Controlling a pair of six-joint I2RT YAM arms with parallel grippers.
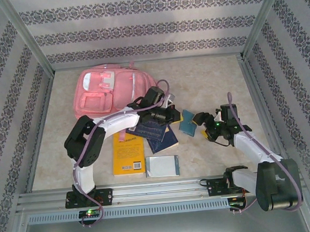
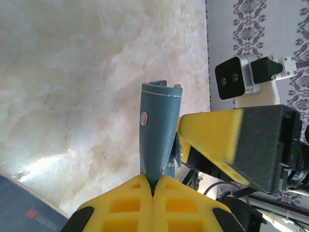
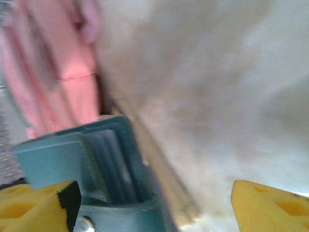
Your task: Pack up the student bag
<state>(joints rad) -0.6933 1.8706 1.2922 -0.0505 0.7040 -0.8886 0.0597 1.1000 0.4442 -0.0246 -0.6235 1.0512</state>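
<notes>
The student bag [image 1: 107, 90], a large pink backpack, lies flat at the back left of the table and appears blurred at the left of the right wrist view [image 3: 63, 63]. My left gripper [image 1: 176, 116] reaches right of it. In its wrist view the yellow jaws [image 2: 153, 189] are shut on the bottom edge of a teal leather wallet [image 2: 157, 137] with a snap stud. My right gripper [image 1: 199, 118] faces it from the right, open wide [image 3: 154, 208]. The wallet [image 3: 96, 169] sits just inside its left finger [image 3: 34, 208], and the two are not pinching it.
Two dark blue books [image 1: 155, 133] lie under the left arm. An orange book [image 1: 128, 153] and a pale blue booklet [image 1: 162, 165] lie nearer the front rail. A book's edge [image 3: 161, 179] runs below the wallet. Bare table spreads right and behind the grippers.
</notes>
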